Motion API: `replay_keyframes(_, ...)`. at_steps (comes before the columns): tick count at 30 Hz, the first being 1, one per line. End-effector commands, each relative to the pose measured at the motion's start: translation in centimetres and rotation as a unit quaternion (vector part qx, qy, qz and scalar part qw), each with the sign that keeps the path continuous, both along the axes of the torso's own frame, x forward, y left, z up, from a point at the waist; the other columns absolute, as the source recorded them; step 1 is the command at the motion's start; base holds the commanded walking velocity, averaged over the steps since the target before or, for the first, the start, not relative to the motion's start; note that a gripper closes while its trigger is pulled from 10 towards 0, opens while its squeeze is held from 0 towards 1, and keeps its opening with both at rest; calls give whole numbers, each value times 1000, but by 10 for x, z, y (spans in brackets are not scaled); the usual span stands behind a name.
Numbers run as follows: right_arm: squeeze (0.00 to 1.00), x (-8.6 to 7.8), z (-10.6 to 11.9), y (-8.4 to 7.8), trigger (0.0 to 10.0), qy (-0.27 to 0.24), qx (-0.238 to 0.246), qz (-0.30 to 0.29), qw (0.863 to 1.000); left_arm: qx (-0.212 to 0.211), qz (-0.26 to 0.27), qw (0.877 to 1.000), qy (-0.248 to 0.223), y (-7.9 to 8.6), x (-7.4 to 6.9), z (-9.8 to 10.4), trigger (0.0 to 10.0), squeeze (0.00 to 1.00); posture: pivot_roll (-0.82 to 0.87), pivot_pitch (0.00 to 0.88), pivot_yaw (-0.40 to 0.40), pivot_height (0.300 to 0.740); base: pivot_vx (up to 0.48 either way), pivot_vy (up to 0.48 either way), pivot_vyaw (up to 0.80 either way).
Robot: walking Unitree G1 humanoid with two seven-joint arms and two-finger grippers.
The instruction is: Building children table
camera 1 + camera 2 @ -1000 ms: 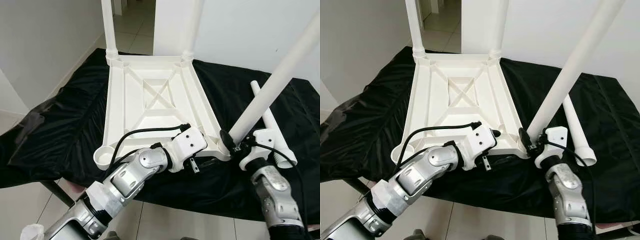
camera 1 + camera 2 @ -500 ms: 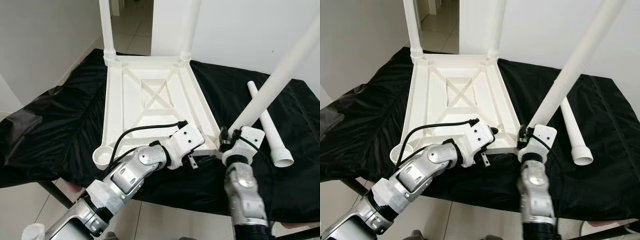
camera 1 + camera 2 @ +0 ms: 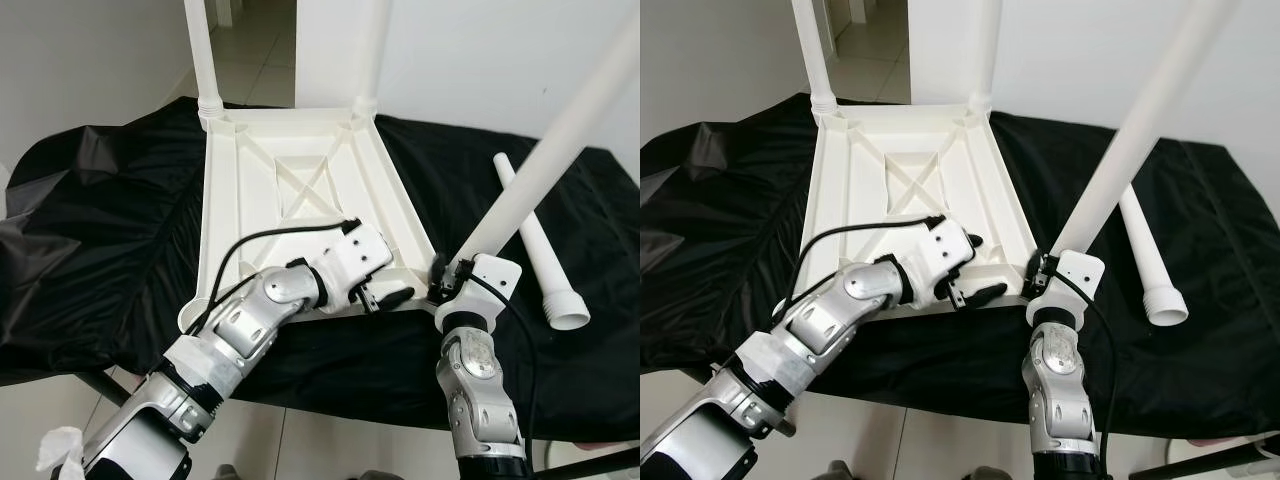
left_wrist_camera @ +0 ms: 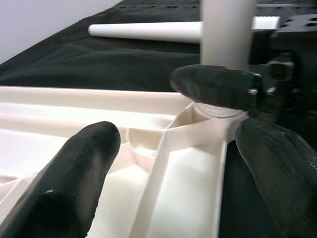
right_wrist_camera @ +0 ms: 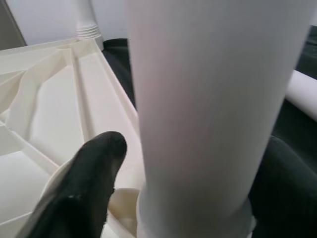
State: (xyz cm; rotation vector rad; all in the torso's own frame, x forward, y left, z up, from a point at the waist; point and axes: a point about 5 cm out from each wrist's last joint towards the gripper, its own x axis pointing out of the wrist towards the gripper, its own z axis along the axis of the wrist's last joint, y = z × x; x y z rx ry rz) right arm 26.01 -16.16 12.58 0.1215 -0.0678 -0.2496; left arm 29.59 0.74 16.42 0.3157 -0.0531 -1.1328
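Right wrist view: the right gripper [image 5: 193, 163] is open around a white table leg [image 5: 208, 99], one black finger [image 5: 89, 173] on each side of the tube, low down near its base. In the left eye view this gripper [image 3: 440, 290] sits at the near right corner of the upturned white tabletop [image 3: 290, 190], and the leg rises from that corner, tilted up and to the right, out past the picture's upper right edge.

Left wrist view: the left gripper [image 4: 183, 163] has its fingers spread apart, holding nothing, one finger [image 4: 74, 173] over the ribbed underside of the tabletop, the other past its edge. Just ahead of them is the corner socket [image 4: 213, 111] with the leg base in it and a black finger of the right gripper beside it. In the left eye view the left gripper [image 3: 385, 297] lies at the near edge of the tabletop, just left of the right gripper, close but apart from it.

Tabletop lies underside up on a table draped in black cloth [image 3: 100, 220]. Two legs [image 3: 197, 50] stand upright in the two far corners. The near left corner socket [image 3: 196, 315] holds no leg. A fourth leg [image 3: 535, 250] lies loose on the cloth, right of the tabletop, flared end toward the robot. Tiled floor [image 3: 245, 50] and white walls beyond.
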Motion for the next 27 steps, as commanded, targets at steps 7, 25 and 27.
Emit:
replay_keyframes(7,1000,-10,-4,-12,10000,0,-15,47,999,-7,-92,995,45,1,-14,-5,10000,0,-40,0,20,740,0,0,0)
replay_keyframes(25,0,-2,-2,-48,10000,1,-96,188,977,-40,-154,984,85,-2,-36,-4,9098,0,-13,0,-13,740,0,0,0)
replay_keyframes(27,0,-1,-1,-48,10000,2,-105,205,973,-36,-159,983,85,-3,-39,-4,9098,0,-13,0,-13,740,0,0,0)
